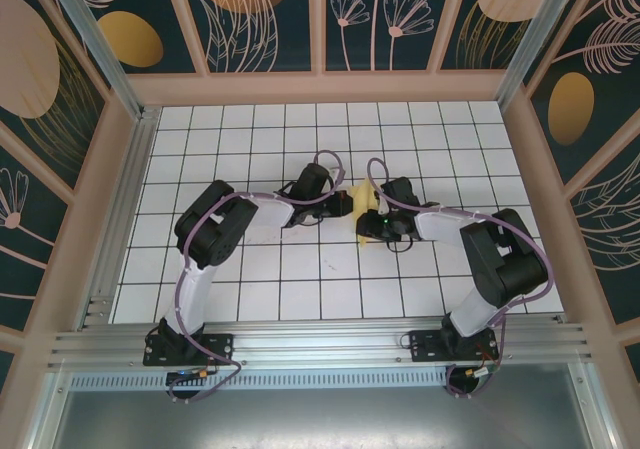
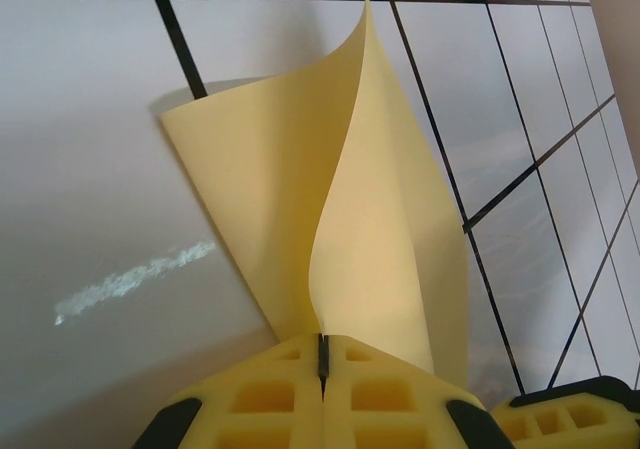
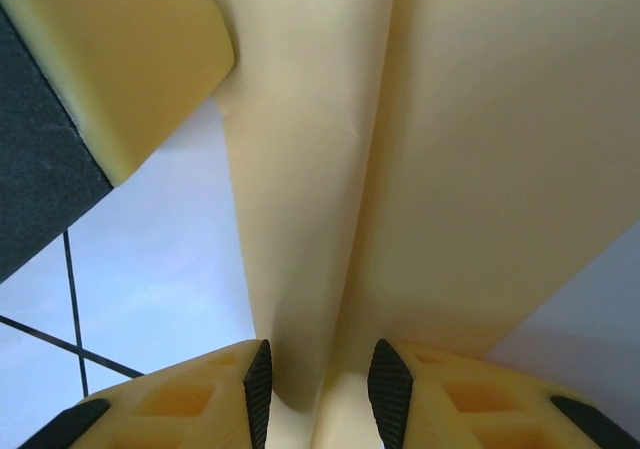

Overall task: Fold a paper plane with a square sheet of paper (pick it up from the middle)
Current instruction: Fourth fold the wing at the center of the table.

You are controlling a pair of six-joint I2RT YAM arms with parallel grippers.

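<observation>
**Item: square sheet of paper, mid-table, soft fold not yet creased**

**Location.** The square sheet of paper (image 1: 364, 199) sits between the two wrists over the middle of the gridded table (image 1: 250, 269). It is pale yellow and thin. In the left wrist view one flap curls upward to a point, while the layer behind it slopes down to the tiles.

**Left gripper** (image 2: 322, 357). The pads are pressed flat together with the sheet's near edge caught in the seam, so it is clamped on the paper.

**Right gripper** (image 3: 322, 381). The fingers stand apart, straddling a rounded bend in the sheet. Whether either pad presses on the bend cannot be made out, and the hold looks loose at best.

**Step in hand (judged).** The bend is being turned into the first lengthwise crease.

**Handling notes.**
- Use the left pinch as the fixed anchor, and do not pull the arms apart, because paper this thin is likely to buckle or tear.
- Close the right fingers on the bend only when the two layers lie edge to edge. A crease pressed off-line would likely skew the nose.
- Then draw the right pads along the bend, away from the anchor, slowly and with light pressure.
- Watch the upright flap, which could flop to the wrong side.
</observation>
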